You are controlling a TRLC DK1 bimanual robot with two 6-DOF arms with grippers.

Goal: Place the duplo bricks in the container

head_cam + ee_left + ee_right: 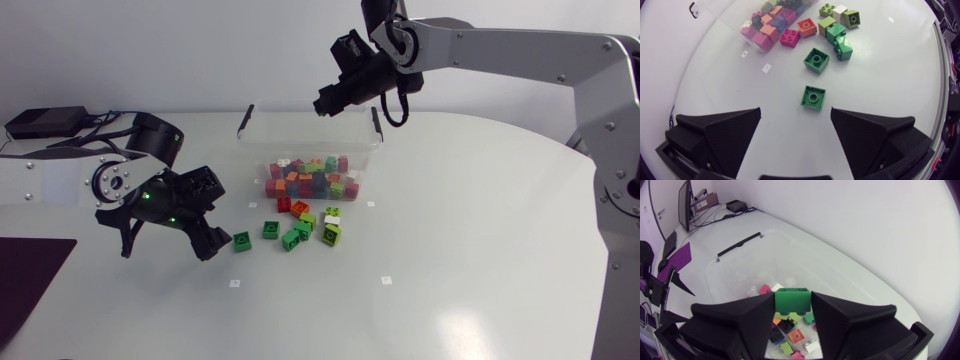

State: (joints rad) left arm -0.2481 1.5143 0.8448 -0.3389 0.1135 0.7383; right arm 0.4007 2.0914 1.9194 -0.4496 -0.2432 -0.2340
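Clamping a green plastic duplo brick [792, 300], the right gripper [325, 103] hangs above the clear plastic container [247, 128].
Beside that container the left gripper [795, 111] gapes over a small green square brick [813, 97].

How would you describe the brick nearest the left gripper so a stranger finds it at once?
Find the clear container on the white table; loose bricks lie before it. The green brick sits alone beside that cluster, nearest the open left gripper, touching no other brick.
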